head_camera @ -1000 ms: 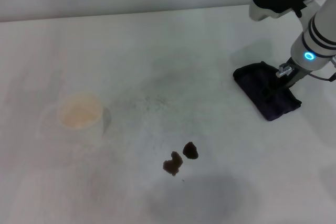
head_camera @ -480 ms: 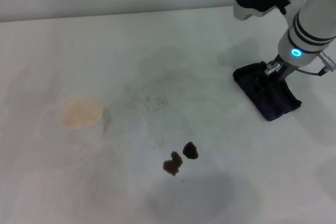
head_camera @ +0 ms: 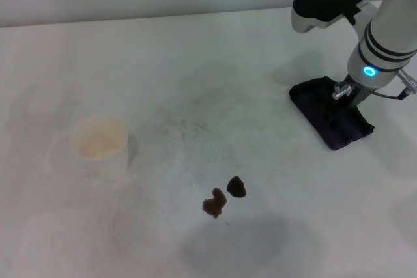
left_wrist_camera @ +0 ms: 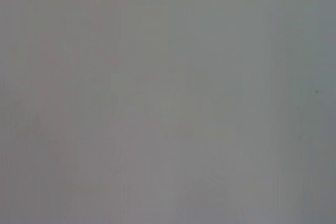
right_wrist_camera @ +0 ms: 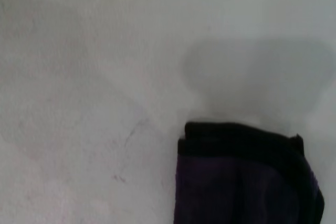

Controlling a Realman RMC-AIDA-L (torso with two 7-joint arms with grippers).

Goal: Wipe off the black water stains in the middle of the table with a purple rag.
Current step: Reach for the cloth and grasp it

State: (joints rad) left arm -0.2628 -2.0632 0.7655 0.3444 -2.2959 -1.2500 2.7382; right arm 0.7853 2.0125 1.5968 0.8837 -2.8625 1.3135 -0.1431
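The purple rag (head_camera: 346,131) lies folded on the white table (head_camera: 195,56) at the right. It also shows in the right wrist view (right_wrist_camera: 241,182). My right gripper (head_camera: 334,107) is down on the rag's middle, dark against the dark cloth. The two black water stains (head_camera: 225,196) sit side by side in the front middle of the table, well to the left of the rag and nearer than it. My left gripper is out of view, and the left wrist view shows only a plain grey surface.
A white paper cup (head_camera: 99,141) with pale orange liquid stands at the left. Faint grey smudges (head_camera: 189,122) lie between the cup and the rag. The table's far edge (head_camera: 163,19) runs along the top.
My right arm has shifted a little to the left over the rag. The rag, the stains and the cup have not moved.
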